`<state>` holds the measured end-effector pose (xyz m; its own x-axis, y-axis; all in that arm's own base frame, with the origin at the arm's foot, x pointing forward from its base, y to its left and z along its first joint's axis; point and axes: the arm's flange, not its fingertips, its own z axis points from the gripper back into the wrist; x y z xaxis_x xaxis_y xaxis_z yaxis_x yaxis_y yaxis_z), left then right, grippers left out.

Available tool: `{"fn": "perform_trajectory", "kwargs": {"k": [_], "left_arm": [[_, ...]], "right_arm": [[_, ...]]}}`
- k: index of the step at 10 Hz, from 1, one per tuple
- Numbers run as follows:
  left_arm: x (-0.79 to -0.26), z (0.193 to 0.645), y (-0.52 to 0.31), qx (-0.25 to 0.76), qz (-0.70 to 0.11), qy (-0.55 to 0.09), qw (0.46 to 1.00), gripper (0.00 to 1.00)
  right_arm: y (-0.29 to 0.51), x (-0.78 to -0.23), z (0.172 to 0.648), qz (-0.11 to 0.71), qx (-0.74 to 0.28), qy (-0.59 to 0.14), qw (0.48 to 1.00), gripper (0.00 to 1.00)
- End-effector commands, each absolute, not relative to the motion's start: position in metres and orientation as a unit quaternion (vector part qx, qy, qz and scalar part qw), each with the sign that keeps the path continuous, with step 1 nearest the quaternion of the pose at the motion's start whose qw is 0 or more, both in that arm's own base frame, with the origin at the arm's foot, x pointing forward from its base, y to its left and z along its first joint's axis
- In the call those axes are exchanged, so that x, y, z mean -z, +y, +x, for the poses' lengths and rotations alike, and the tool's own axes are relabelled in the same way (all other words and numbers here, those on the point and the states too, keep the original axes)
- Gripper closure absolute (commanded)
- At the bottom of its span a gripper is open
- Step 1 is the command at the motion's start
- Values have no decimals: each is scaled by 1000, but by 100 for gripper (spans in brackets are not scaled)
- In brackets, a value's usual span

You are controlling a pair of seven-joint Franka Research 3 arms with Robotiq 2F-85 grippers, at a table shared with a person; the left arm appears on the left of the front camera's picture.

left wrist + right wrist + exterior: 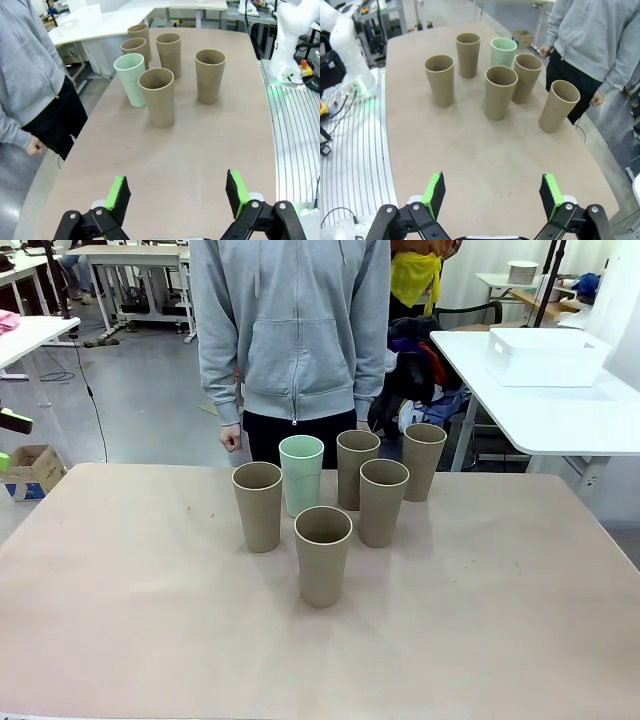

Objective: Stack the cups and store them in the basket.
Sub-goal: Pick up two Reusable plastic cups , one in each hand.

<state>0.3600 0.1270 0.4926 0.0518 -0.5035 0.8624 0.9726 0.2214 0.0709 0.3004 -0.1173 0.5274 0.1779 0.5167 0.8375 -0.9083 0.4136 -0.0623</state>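
Six upright cups stand clustered at the far middle of the table. Five are tan: one in front, one at left, one right of centre and two behind. The mint green cup stands at the back between them. The white basket sits on a separate white table at the far right. My left gripper is open above bare tabletop, well short of the nearest tan cup and mint cup. My right gripper is open too, well short of the nearest tan cup.
A person in a grey hoodie stands at the far edge behind the cups, hands hanging down. The tan table has wide bare room in front and to both sides. The other arm's white base shows off the table edge.
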Motion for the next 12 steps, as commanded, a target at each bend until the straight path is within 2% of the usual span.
{"fn": "perform_trajectory", "kwargs": {"k": [1, 4, 6, 8, 10, 12], "left_arm": [[-495, 360, 127, 553, -291, -412, 662, 0], [-493, 360, 127, 554, -287, -409, 666, 0], [-467, 410, 124, 537, -342, -390, 665, 0], [-448, 447, 121, 533, -371, -389, 653, 0], [-415, 474, 108, 536, -418, -393, 619, 0], [-379, 493, 88, 521, -448, -418, 594, 0]], "right_arm": [[-118, -528, 302, 236, -492, -430, 719, 0], [-117, -527, 300, 235, -488, -416, 730, 0], [-92, -530, 387, 232, -480, -404, 743, 0], [-78, -523, 467, 299, -512, -383, 708, 0], [-79, -493, 532, 318, -522, -398, 685, 0], [-89, -445, 572, 346, -521, -422, 656, 0]]}}
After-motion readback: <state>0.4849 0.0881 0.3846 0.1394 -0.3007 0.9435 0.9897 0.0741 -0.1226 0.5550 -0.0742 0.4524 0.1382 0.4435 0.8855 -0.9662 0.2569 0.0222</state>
